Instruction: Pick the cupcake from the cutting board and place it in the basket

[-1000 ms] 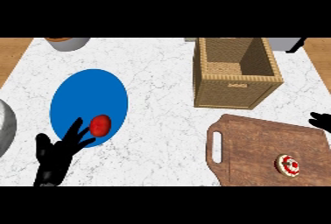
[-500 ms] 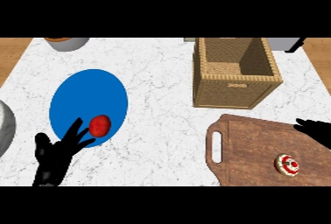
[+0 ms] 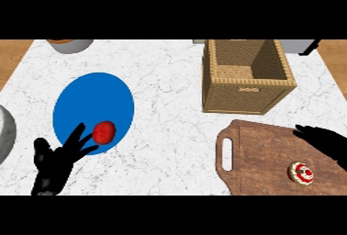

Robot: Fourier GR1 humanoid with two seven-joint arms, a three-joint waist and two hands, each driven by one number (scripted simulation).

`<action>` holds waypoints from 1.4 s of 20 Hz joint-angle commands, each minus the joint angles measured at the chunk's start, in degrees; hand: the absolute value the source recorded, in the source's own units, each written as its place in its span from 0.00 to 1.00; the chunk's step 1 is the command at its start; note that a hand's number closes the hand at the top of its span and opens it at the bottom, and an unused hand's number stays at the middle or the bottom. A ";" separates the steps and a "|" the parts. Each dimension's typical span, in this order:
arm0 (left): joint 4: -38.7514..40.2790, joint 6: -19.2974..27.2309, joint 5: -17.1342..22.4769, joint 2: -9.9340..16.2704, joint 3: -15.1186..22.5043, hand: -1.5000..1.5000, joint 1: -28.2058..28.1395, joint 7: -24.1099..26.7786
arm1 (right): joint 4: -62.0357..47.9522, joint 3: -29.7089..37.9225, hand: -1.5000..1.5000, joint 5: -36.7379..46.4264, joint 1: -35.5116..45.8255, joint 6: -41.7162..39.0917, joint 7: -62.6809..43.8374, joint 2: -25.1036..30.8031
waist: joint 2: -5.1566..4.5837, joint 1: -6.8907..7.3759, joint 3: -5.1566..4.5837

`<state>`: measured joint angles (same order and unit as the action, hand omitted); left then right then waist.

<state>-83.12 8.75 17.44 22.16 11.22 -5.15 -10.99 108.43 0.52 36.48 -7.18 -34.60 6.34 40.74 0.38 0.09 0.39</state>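
The round cupcake point(image 3: 302, 172) sat on the dark wooden cutting board point(image 3: 271, 151), near the square woven basket point(image 3: 247, 75) on the marbled tabletop point(image 3: 169, 114). The right hand point(image 3: 327, 140), fingers close together, had advanced over the board; the left hand point(image 3: 58, 160) rested open.

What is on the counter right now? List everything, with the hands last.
cupcake: one, white and red top, on the cutting board near its right end
cutting board: one, dark brown wood, lower right, handle slot at its left
basket: one, tan wicker, upper right, beyond the board
plate: one, blue, left of centre
red fruit: one, on the plate's lower part
grey bowl: one, top left, partly cut off
grey object: one, left edge, unclear
left hand: black, open, lower left
right hand: black, open, over the board's right edge
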 commanded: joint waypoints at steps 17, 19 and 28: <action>6.85 -2.02 -3.60 -2.00 -2.50 0.50 -1.20 -0.26 | -6.33 -5.23 0.00 11.46 1.91 0.84 0.74 -4.89 | -0.43 -0.24 -0.42; 1.02 -2.41 -3.49 -1.38 -2.04 0.50 -4.62 -1.79 | -8.06 -5.12 0.00 13.43 -0.53 4.08 4.06 -4.20 | -0.32 -0.08 -0.38; 2.58 -0.99 -5.92 -4.74 -1.72 0.50 -3.64 -1.88 | -10.13 -3.87 0.00 14.57 0.38 4.13 6.15 -4.54 | -0.30 -0.34 -0.40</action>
<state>-82.79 7.11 13.02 18.89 7.99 -5.55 -11.68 96.14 -5.13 51.48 -4.61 -29.30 11.01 34.32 0.57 -0.02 0.62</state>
